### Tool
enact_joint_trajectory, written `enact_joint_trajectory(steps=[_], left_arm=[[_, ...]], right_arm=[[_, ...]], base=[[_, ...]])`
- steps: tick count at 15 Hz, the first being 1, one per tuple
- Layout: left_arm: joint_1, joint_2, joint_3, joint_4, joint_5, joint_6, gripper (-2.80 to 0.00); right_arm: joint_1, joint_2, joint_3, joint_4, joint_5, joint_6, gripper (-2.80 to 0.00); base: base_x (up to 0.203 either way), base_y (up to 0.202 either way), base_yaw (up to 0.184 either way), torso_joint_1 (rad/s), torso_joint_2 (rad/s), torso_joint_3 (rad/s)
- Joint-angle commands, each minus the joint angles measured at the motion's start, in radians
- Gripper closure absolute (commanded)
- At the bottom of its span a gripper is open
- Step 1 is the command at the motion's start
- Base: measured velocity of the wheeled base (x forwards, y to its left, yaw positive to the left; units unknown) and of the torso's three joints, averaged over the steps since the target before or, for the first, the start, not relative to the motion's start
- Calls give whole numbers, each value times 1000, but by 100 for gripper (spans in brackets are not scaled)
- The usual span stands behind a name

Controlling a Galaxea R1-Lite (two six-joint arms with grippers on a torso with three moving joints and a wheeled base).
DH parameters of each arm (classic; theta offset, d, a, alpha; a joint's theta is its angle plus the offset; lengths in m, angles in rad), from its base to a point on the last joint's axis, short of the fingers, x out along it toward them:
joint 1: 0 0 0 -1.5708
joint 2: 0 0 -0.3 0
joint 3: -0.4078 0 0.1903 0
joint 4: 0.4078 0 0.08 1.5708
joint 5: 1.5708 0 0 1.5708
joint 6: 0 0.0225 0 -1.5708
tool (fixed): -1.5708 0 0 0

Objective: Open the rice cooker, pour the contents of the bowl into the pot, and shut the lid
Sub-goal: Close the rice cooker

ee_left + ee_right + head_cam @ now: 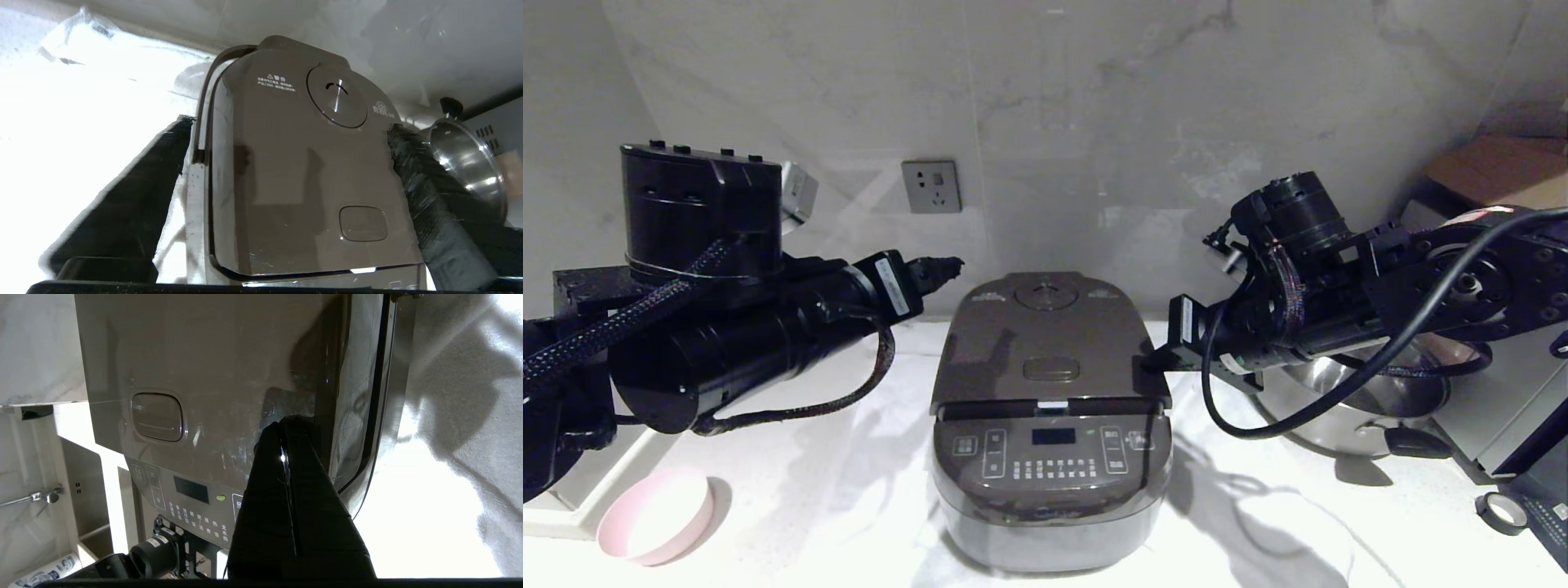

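Our clenched right tool (282, 428) presses the lid's (1045, 343) right edge; our left tool (286, 163), fingers spread, hangs in the air left of the lid.

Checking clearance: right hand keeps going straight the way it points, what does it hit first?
Likely the lid of the rice cooker. The shut right hand points at the lid's right edge, tips at or nearly on it; contact is unclear.

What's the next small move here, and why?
Probably press the right gripper down on the lid. Its shut fingers sit at the lid's right edge, and a thin gap with a light strip shows along the lid's front, so it looks unlatched. The pink bowl already looks empty. The left gripper is open beside the cooker's back left.
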State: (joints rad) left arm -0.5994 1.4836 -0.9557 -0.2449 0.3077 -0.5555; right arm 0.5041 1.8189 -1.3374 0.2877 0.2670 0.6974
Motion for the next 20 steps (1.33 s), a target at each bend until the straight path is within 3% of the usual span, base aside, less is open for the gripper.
enact_joint_trajectory(steps=[1,5,8,13,20], left_arm=[[0,4,19,2,-7,-2,0],[-8,30,30,4,-25,19,0],[-39,75,50,26,-87,114,0],[-115,102,143,25,-91,193,0],[-128,120,157,24,-99,200,0]], right_arm=[[1,2,-2,2,1,6,0],[1,8,-3,2,1,14,0],[4,11,-3,1,1,14,0],[5,21,-6,1,1,14,0],[24,33,-12,-12,1,24,0]], base=[[0,0,0,0,0,0],[0,0,0,0,0,0],[0,0,0,0,0,0],[0,0,0,0,0,0],[0,0,0,0,0,0]])
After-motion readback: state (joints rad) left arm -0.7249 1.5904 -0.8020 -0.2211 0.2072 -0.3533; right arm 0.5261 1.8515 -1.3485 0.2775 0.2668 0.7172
